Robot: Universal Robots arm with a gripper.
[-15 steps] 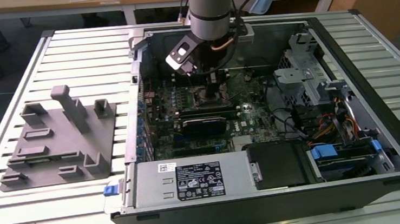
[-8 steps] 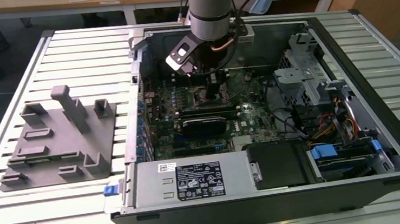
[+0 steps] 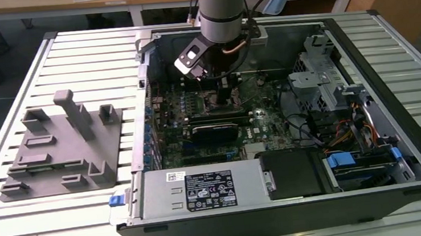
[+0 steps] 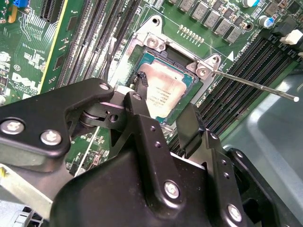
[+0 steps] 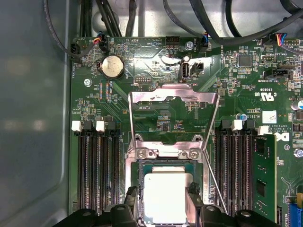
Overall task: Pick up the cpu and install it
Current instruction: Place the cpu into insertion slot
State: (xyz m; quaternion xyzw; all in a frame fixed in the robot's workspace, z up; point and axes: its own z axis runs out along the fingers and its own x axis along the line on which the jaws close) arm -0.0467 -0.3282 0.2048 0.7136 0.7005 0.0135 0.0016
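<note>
Straddling the cpu (image 5: 164, 202), the gripper (image 3: 222, 89) hangs low inside the case (image 3: 281, 223), straight over the socket (image 5: 142, 153) on the board (image 5: 94, 94). In both wrist views its 2 fingers (image 5: 131, 197) stand at opposite edges of the cpu and seem to bear on them, so I take the gripper as clamped on the chip. The cpu sits directly beneath the gripper, square to the socket and inside its frame. Whether it rests fully on the contacts or hangs just above them cannot be told. Beyond the fingertips the plate (image 5: 173, 97) stands swung open, and the lever (image 4: 255, 86) runs out past 1 finger, close beside it. Memory slots (image 5: 97, 165) flank the gripper on both sides. The main risk, as I judge it, is a cpu that is slightly tilted or turned the wrong way round: pressed down like that, it could bend the socket's contacts. A 2nd risk is the fingers dragging the chip askew as they part, since they grip it so near the frame. The lever, so close to a finger, could also snag, and the plate could drop onto the fingertips if knocked.
</note>
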